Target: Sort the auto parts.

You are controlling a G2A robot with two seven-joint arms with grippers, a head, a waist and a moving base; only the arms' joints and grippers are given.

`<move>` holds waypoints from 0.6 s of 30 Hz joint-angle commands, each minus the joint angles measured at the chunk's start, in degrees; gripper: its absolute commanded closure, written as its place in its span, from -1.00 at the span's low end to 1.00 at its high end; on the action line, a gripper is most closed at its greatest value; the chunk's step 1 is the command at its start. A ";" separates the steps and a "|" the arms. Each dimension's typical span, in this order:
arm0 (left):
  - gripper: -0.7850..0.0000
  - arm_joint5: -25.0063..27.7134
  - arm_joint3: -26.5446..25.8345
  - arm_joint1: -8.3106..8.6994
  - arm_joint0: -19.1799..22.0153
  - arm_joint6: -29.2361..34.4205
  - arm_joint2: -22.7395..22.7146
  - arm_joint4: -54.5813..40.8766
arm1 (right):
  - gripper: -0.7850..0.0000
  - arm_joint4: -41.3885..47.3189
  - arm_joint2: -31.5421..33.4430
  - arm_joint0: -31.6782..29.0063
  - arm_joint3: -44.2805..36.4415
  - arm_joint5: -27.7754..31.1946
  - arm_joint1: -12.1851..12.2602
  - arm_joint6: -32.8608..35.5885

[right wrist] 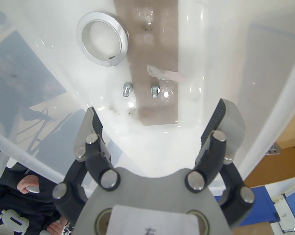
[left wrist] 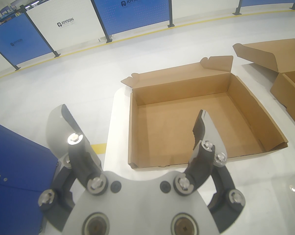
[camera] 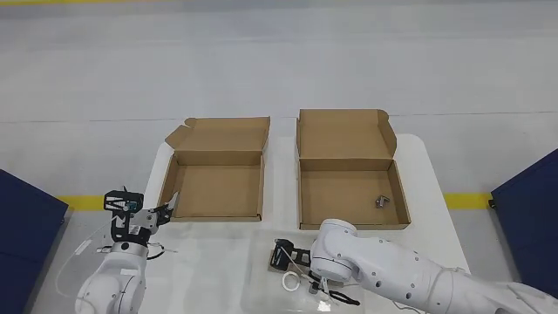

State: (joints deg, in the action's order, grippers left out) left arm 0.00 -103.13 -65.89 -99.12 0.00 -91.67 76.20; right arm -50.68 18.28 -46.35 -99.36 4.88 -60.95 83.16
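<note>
A silver metal ring [right wrist: 102,39], two small bolts [right wrist: 127,89] [right wrist: 154,91] and a clear plastic piece [right wrist: 165,73] lie in a clear plastic bin [right wrist: 216,37] at the table's front. My right gripper [right wrist: 157,121] hangs open just above them, holding nothing; from above it [camera: 292,266] is over the bin beside the ring [camera: 289,282]. The left cardboard box [camera: 215,187] is empty. The right box [camera: 351,194] holds one small metal part [camera: 382,200]. My left gripper [left wrist: 132,116] is open and empty near the left box's [left wrist: 198,123] front left corner, also visible from above [camera: 145,214].
Both boxes have their lids folded back, away from me. The white table [camera: 218,253] has bare surface between the boxes and the bin. A blue panel [camera: 26,227] stands off the table's left edge, another [camera: 527,218] off the right.
</note>
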 commanded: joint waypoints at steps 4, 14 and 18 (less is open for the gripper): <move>-1.00 0.00 0.00 0.00 0.00 0.00 0.00 0.00 | -1.00 -0.78 -0.01 -0.94 0.88 0.99 -0.03 -2.21; -1.00 0.00 0.00 0.00 0.00 0.00 0.00 0.00 | -0.41 -1.13 2.21 -2.01 0.93 1.52 -0.08 -2.87; -1.00 0.00 0.00 0.00 0.00 0.00 0.00 0.00 | 0.01 -1.60 3.32 -2.67 0.42 1.26 0.13 -2.90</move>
State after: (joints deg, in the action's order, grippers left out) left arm 0.00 -103.13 -65.89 -99.12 0.00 -91.67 76.20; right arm -52.17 21.33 -48.86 -98.79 6.10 -60.89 80.16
